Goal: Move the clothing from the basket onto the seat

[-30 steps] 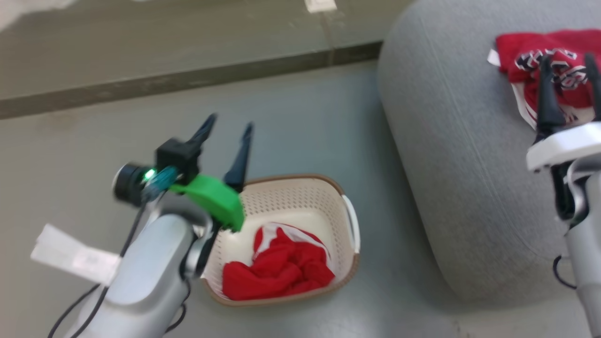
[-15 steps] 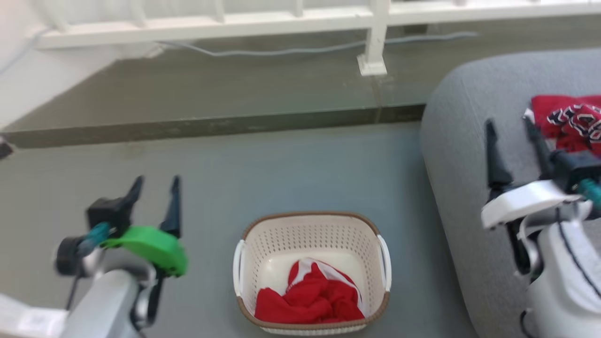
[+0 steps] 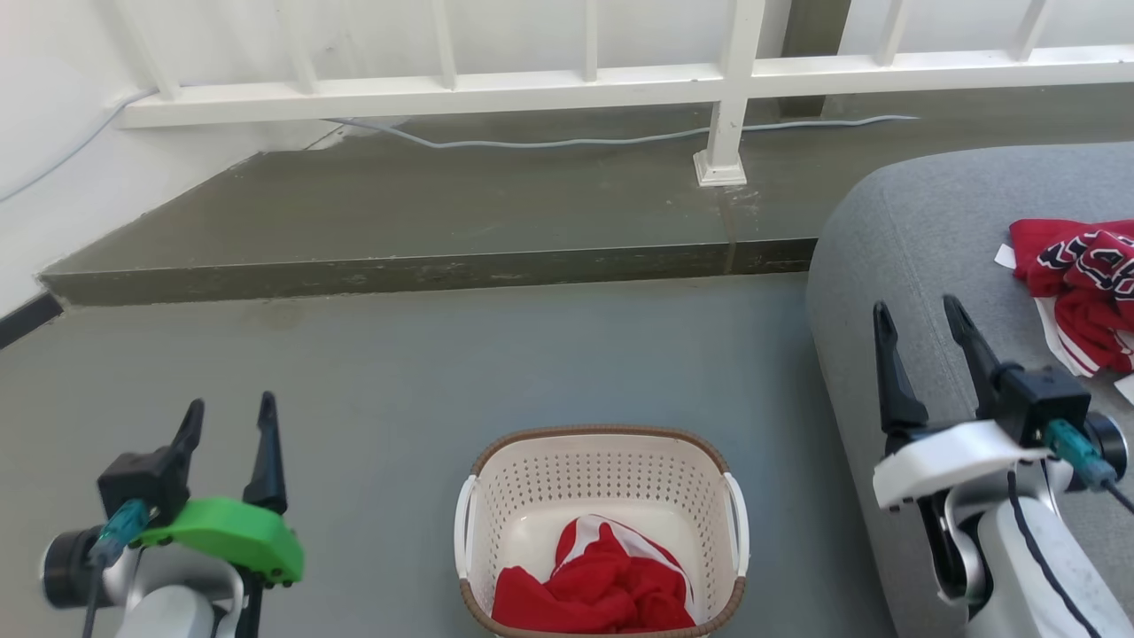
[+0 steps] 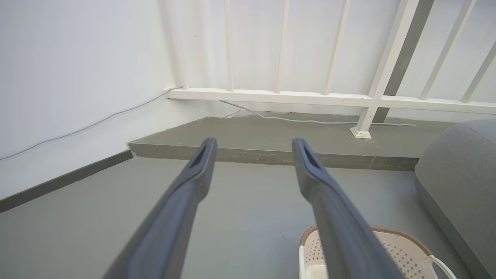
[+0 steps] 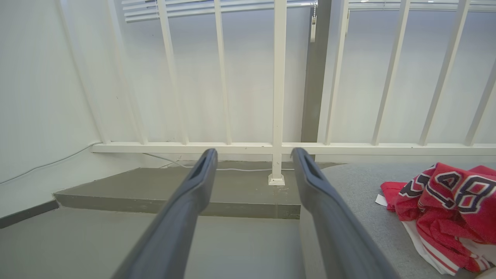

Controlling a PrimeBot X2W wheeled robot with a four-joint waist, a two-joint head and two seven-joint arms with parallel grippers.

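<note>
Left gripper (image 3: pixel 229 406) and right gripper (image 3: pixel 917 309) both gape empty; 1 red garment (image 3: pixel 611 589) lies in the basket (image 3: pixel 602 432), 1 lettered jersey (image 3: pixel 1081 283) on the grey seat (image 3: pixel 904 230).

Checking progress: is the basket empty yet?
Not empty. A crumpled red garment lies in the basket; the lettered garment is on the seat.

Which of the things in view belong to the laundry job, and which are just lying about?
Job: basket; red garment inside it; grey seat; lettered red garment lying on it.
Just there: white railing; grey cable under the railing; raised floor step.
</note>
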